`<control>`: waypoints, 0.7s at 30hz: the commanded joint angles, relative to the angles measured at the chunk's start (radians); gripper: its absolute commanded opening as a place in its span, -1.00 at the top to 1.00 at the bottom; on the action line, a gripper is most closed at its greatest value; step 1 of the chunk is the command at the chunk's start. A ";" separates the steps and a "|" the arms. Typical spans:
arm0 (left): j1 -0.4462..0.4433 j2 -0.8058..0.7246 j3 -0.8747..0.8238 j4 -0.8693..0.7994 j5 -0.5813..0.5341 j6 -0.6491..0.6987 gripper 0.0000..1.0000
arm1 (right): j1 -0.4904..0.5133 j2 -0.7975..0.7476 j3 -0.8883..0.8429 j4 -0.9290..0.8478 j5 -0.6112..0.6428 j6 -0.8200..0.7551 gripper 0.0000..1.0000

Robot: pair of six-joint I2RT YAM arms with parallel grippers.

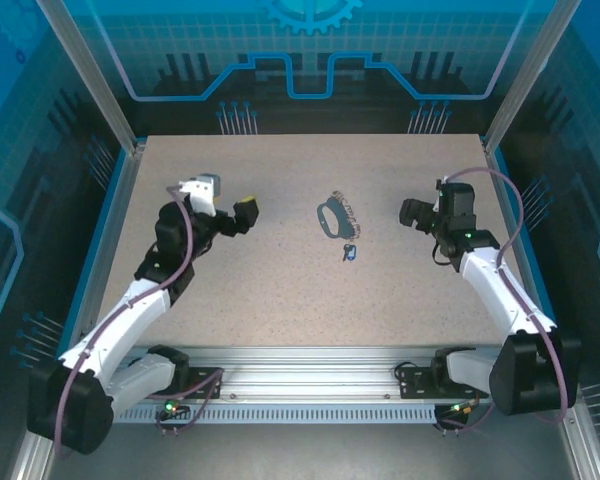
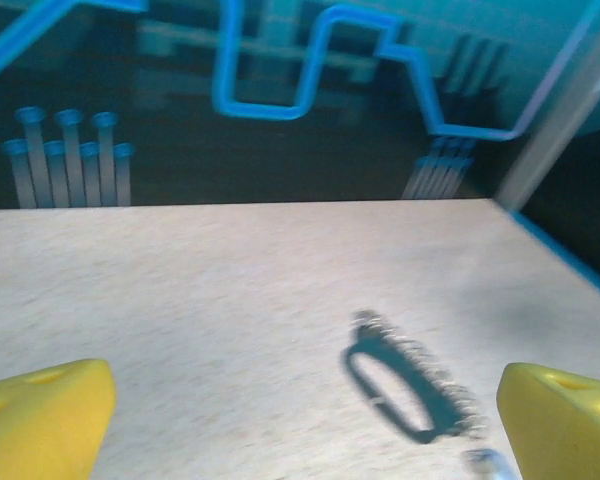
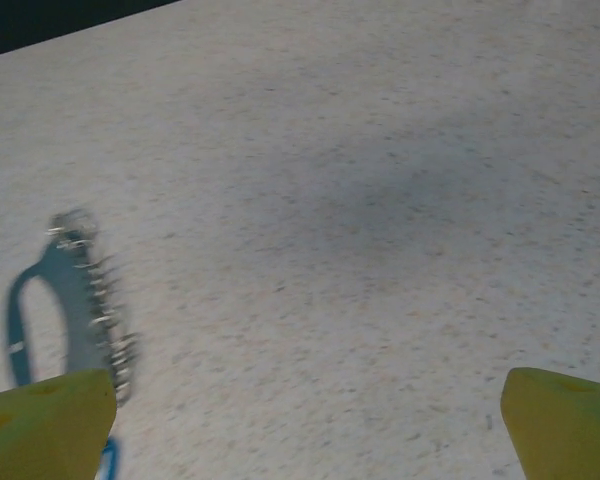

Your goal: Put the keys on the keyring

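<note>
The teal oval keyring (image 1: 328, 218) lies flat mid-table, its silvery chain (image 1: 348, 214) along its right side. Just below it lies the tiny blue-headed key (image 1: 349, 252), apart from the ring. My left gripper (image 1: 246, 213) hovers to the left of the ring, open, with nothing between its yellow fingers (image 2: 42, 418); the left wrist view shows the keyring (image 2: 395, 380) ahead and the key (image 2: 482, 462) at the bottom edge. My right gripper (image 1: 412, 212) hovers to the right of the ring, open and empty; the right wrist view has the keyring (image 3: 65, 310) at far left beyond the left finger (image 3: 46, 425).
The speckled beige table (image 1: 280, 290) is bordered by blue edging and aluminium posts (image 1: 92, 75) at the back corners. A dark blue patterned backdrop rises behind the far edge. The arms' rail (image 1: 310, 375) runs along the near edge.
</note>
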 commanded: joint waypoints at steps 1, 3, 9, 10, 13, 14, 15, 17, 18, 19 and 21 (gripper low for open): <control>0.045 -0.008 -0.103 0.107 -0.188 0.114 -0.98 | -0.015 0.028 -0.073 0.196 0.151 -0.002 -1.00; 0.088 0.016 -0.156 0.152 -0.201 0.116 -0.98 | -0.015 0.053 -0.097 0.245 0.180 -0.035 -1.00; 0.203 0.156 -0.285 0.358 -0.196 0.090 -0.98 | -0.019 0.125 -0.172 0.415 0.230 -0.136 -1.00; 0.219 0.185 -0.296 0.394 -0.185 0.075 -0.98 | -0.019 0.132 -0.189 0.450 0.226 -0.159 -1.00; 0.248 0.277 -0.303 0.478 -0.154 0.058 -0.98 | -0.022 0.145 -0.250 0.571 0.220 -0.204 -1.00; 0.254 0.306 -0.305 0.505 -0.142 0.057 -0.98 | -0.024 0.151 -0.267 0.602 0.220 -0.206 -1.00; 0.258 0.337 -0.306 0.536 -0.134 0.062 -0.98 | -0.031 0.159 -0.280 0.625 0.203 -0.203 -1.00; 0.262 0.390 -0.314 0.606 -0.122 0.070 -0.98 | -0.035 0.180 -0.309 0.688 0.179 -0.207 -1.00; 0.269 0.416 -0.315 0.637 -0.116 0.068 -0.98 | -0.035 0.189 -0.325 0.736 0.160 -0.212 -1.00; 0.275 0.438 -0.318 0.665 -0.110 0.063 -0.98 | -0.035 0.194 -0.336 0.757 0.134 -0.213 -1.00; 0.283 0.478 -0.325 0.717 -0.089 0.059 -0.99 | -0.034 0.212 -0.369 0.843 0.096 -0.226 -1.00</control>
